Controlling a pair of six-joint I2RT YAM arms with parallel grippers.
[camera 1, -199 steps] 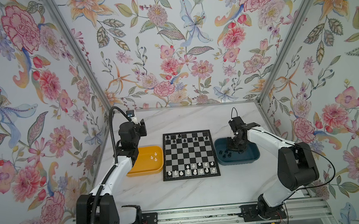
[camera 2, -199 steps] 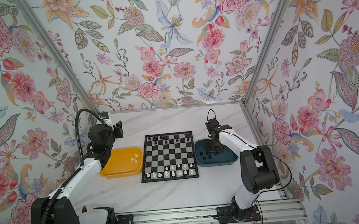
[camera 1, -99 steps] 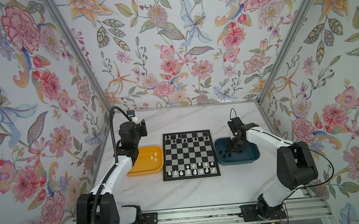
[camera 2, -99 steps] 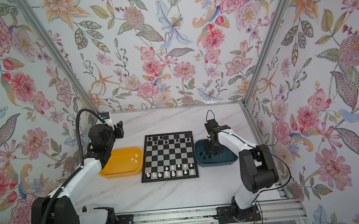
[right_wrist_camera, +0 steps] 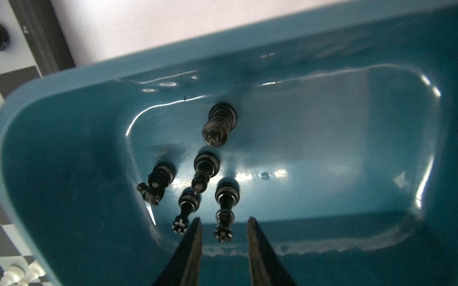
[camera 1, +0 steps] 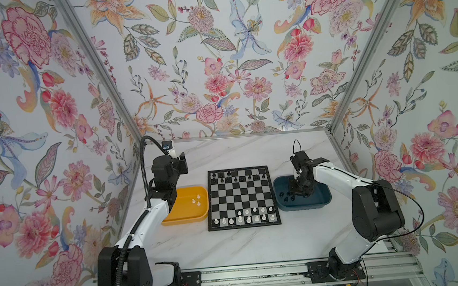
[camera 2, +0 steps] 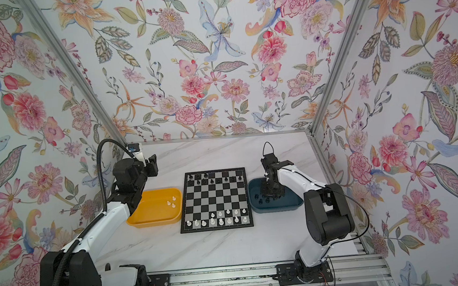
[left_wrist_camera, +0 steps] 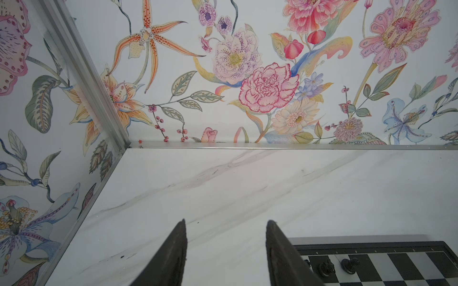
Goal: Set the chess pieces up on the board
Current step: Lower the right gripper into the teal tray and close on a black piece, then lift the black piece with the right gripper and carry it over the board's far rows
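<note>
Two fingers, left gripper (left_wrist_camera: 226, 221): they stand a middling way apart with only bare marble table (left_wrist_camera: 247, 188) between them; I hold nothing and hang above the far end of the yellow tray (camera 1: 184, 212).
Yellow tray: three white pieces (camera 1: 196, 200) lie inside.
Board (camera 1: 241, 195): it lies flat between the two trays, with black pieces (camera 1: 234, 176) on its far two rows and more white pieces on its near two, the rows only partly filled.
Blue tray (camera 1: 321, 196): the right wrist view shows five black pieces inside.
Right gripper (right_wrist_camera: 224, 219): the gap is narrow and I am low inside the blue tray; my fingertips flank the head of a crowned black piece (right_wrist_camera: 224, 231), a sliver of space on each side, nothing clamped.
Since a second ago: neither of my grippers has widened or closed, and the men on the board sit as before.
Writing: small letters run along the board's border in the left wrist view, too small to read.
</note>
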